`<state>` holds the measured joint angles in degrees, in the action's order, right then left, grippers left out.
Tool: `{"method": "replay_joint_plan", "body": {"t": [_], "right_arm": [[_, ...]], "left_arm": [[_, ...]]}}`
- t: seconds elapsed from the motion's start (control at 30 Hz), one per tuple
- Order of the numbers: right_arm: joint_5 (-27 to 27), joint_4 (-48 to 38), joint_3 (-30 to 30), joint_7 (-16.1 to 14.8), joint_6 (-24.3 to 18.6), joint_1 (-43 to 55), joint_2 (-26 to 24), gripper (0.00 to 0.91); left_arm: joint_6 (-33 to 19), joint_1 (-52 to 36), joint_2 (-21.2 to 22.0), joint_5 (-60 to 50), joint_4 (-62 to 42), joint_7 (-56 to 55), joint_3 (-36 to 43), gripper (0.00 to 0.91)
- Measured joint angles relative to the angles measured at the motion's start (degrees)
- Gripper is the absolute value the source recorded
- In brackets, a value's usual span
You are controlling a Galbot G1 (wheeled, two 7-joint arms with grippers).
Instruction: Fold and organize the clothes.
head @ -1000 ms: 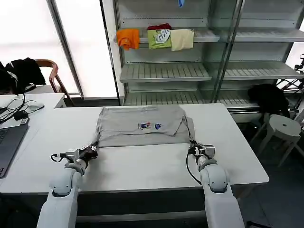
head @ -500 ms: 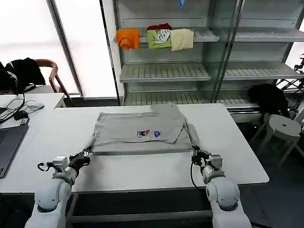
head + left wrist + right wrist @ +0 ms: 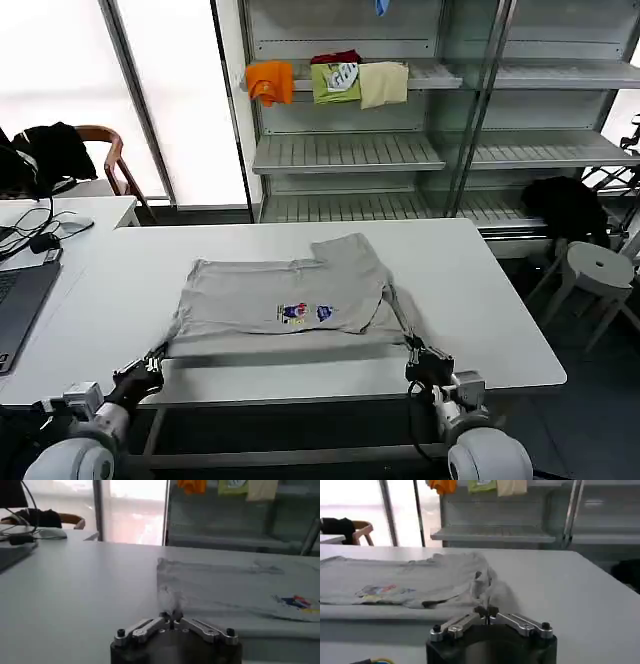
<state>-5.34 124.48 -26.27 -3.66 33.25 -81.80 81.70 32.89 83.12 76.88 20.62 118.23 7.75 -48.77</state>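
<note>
Folding was partly done: shirt (image 3: 285, 295) lay half-folded on table (image 3: 480, 300), hem corners pinched in left pincer (image 3: 152, 362) and right pincer (image 3: 418, 357).

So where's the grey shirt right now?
In the head view, the grey shirt lies mid-table, its near corners pinched by the left gripper and right gripper.

Grey shirt, part-folded on the white worktop

The light grey short-sleeved shirt (image 3: 285, 295) lies flat, folded into a wide band, its small multicoloured chest print (image 3: 306, 313) facing up near the middle. One flap is turned over at the far right corner. Both near corners are drawn out into thin stretched points towards the worktop's near edge, with the near hem slightly lifted and shadowed beneath.
</note>
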Motion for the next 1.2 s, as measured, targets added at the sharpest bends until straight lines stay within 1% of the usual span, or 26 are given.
{"method": "replay_joint_plan", "body": {"t": [0.03, 0.07, 0.1, 0.37, 0.53, 0.77, 0.97, 1.07, 1.2], "right_arm": [[0.16, 0.18, 0.14, -0.15, 0.0, -0.57, 0.03, 0.06], [0.33, 0.38, 0.24, -0.23, 0.0, -1.11, 0.08, 0.494], [0.45, 0.51, 0.31, -0.21, -0.01, -1.47, 0.15, 0.907], [1.33, 2.46, -0.12, 0.74, -0.12, -2.84, 1.25, 0.907], [2.93, 4.23, -0.14, 0.74, -0.14, -2.22, 2.1, 0.907], [4.79, 3.38, 0.45, 0.22, -0.06, 3.13, 3.76, 0.907], [5.12, -3.0, 1.62, -0.68, -0.02, 13.01, 5.15, 0.907], [4.94, -8.55, 1.96, -0.92, -0.07, 19.29, 6.18, 0.907], [5.09, -18.47, 1.71, -1.3, -0.38, 28.61, 8.16, 0.907]], "left_arm": [[0.01, 0.75, 0.19, 0.04, 0.6, -0.05, -0.1, 0.04], [0.01, 1.34, 0.42, 0.07, 1.06, -0.2, -0.17, 0.202], [0.02, 1.8, 0.72, 0.08, 1.41, -0.39, -0.18, 0.907], [0.03, 3.74, 2.4, 0.23, 4.16, -1.7, -1.17, 0.907], [-0.44, 3.55, 3.3, -0.33, 5.81, -2.19, -2.41, 0.907], [-2.07, 0.75, 2.95, -1.24, 5.94, -1.53, -2.54, 0.907], [-2.46, -5.56, 2.01, -2.7, 2.95, 0.58, -0.8, 0.907], [-2.02, -9.81, 1.41, -3.52, 0.14, 1.76, 0.4, 0.907], [-1.25, -16.69, 0.54, -4.69, -4.93, 2.86, 2.26, 0.907]]}}
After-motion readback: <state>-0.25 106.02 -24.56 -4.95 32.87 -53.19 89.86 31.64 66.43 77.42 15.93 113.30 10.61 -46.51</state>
